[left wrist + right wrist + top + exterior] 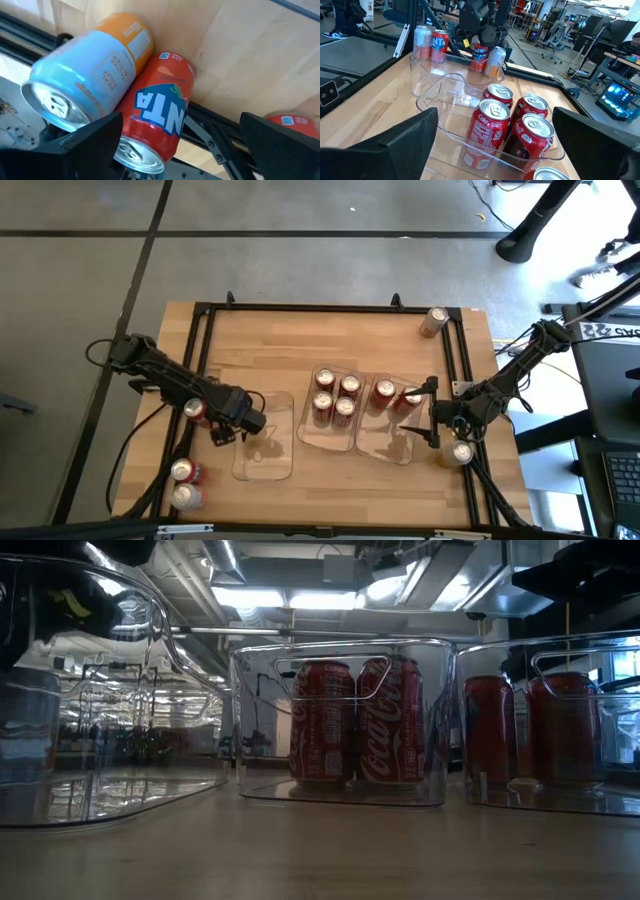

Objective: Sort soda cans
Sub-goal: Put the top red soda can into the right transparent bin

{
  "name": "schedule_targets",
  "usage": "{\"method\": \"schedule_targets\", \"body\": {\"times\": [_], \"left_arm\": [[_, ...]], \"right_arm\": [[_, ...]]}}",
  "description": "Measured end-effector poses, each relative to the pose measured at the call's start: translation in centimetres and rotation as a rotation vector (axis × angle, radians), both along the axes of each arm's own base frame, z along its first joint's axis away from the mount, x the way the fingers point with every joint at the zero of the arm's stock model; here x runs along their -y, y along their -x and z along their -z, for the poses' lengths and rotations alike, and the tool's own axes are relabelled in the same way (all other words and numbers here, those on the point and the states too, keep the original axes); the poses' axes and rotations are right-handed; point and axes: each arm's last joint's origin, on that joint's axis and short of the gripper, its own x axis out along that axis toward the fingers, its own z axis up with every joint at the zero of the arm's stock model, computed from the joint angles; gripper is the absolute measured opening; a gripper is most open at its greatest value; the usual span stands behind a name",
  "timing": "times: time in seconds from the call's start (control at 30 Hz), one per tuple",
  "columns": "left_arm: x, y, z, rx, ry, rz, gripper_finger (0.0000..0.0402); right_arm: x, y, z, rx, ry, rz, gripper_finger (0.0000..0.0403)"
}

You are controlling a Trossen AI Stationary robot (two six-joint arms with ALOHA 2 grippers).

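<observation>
The left end effector (232, 427), fingers wide and holding nothing, hangs nearest two upright cans, a red Fanta can (159, 112) touching a blue-orange can (92, 67), at the surface's left edge; the right end effector (428, 412) gapes empty too.

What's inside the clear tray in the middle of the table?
The middle tray holds four red cans, standing upright in a two-by-two block with silver tops up. The low view shows only the two nearest; they hide the pair behind. The tray's near part looks bare.
</observation>
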Motion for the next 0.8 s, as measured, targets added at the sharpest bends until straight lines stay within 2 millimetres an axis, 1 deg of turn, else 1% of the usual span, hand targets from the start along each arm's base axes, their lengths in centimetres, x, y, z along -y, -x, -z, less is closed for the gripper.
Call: {"method": "schedule_targets", "body": {"times": [0.13, 0.3, 0.53, 0.67, 0.8], "left_arm": [[0.6, 0.2, 0.0, 0.009, -0.03, -0.033, 0.0388], [1.0, 0.4, 0.0, 0.017, -0.062, -0.119, 0.0388], [1.7, 0.8, 0.0, 0.024, -0.093, -0.173, 0.0388], [1.7, 0.8, 0.0, 0.019, -0.098, -0.234, 0.0388], [1.3, 0.3, -0.4, 0.034, -0.094, -0.279, 0.0388]], "right_arm": [[-0.1, -0.1, 0.1, -0.007, 0.007, 0.0, 0.039], [-0.1, -0.1, 0.1, -0.005, 0.005, 0.0, 0.039], [-0.1, -0.1, 0.1, -0.005, 0.004, 0.0, 0.039], [-0.1, -0.1, 0.1, -0.005, 0.005, 0.0, 0.039], [-0.1, -0.1, 0.1, -0.005, 0.004, 0.0, 0.039]]}}
